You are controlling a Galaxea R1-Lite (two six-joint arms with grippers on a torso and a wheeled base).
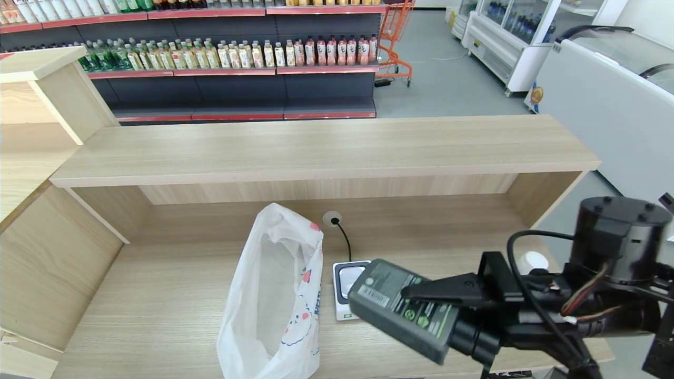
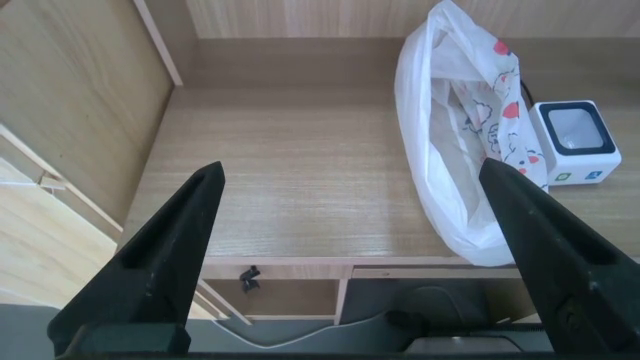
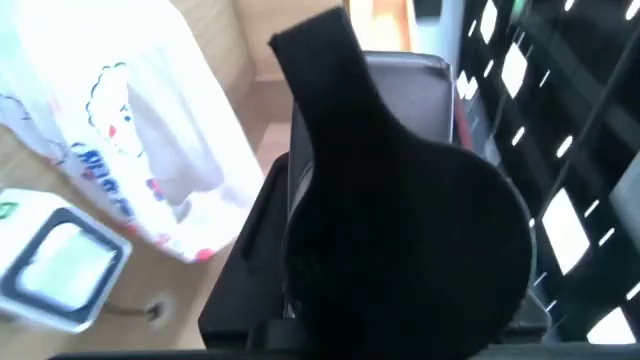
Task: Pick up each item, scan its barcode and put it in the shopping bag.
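My right gripper is shut on a dark grey flat bottle with printed labels and a barcode sticker, held tilted just above the white barcode scanner. In the right wrist view a black finger covers the bottle, with the scanner and bag beyond. The white plastic shopping bag stands open on the counter, immediately left of the scanner. My left gripper hangs open over the counter's front edge, left of the bag and scanner, with nothing between its fingers.
A black cable runs from the scanner to a grommet at the back of the wooden counter. A raised ledge walls the back and a side panel the left. A white round object sits at the right.
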